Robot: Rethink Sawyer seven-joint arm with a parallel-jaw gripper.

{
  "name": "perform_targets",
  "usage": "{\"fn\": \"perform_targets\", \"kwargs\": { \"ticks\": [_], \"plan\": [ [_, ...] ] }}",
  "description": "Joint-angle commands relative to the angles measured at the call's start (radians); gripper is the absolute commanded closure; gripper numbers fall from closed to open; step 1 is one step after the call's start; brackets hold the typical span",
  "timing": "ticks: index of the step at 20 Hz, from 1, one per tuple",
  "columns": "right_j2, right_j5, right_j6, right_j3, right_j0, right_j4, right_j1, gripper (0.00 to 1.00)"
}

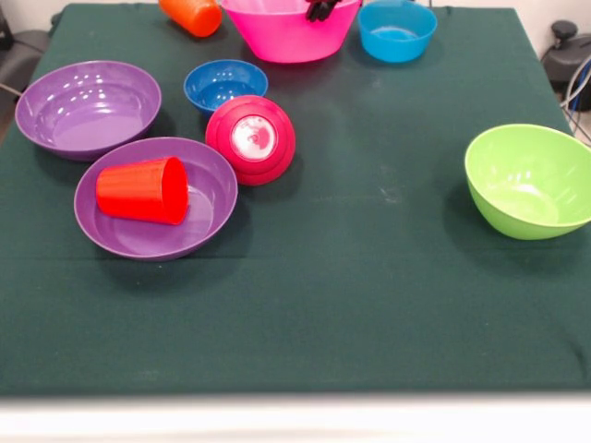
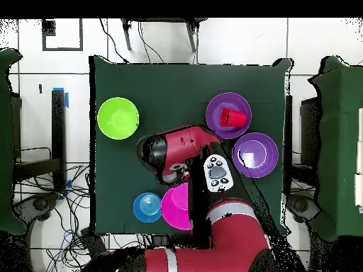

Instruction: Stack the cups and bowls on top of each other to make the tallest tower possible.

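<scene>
In the front view a red cup [image 1: 143,189] lies on its side inside a purple bowl [image 1: 208,217]. A second purple bowl [image 1: 88,106] stands behind it on the left. A small dark blue bowl [image 1: 225,85] and an overturned crimson bowl [image 1: 251,138] sit mid-table. The big pink bowl [image 1: 291,32], an orange cup [image 1: 191,14] on its side and a light blue bowl [image 1: 397,29] are at the far edge. The lime green bowl [image 1: 531,180] is on the right. My gripper [image 1: 321,9] shows only as black tips over the pink bowl. The yellow cup is out of view.
The table is covered with a dark green cloth [image 1: 369,305]. In the overhead view my red arm [image 2: 184,149] covers the table's middle, with the lime bowl [image 2: 118,117], both purple bowls [image 2: 216,106] [image 2: 255,154], the pink bowl [image 2: 177,205] and the light blue bowl [image 2: 147,207] around it.
</scene>
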Motion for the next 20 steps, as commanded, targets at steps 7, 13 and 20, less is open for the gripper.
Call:
{"fn": "perform_targets", "kwargs": {
  "ticks": [7,13,20],
  "plan": [
    [0.023,0.197,-0.038,-0.058,-0.033,0.066,-0.006,1.0],
    [0.036,0.379,-0.057,-0.179,-0.028,0.067,0.036,1.0],
    [0.058,0.479,-0.049,-0.23,-0.036,0.065,0.028,1.0]
  ]
}}
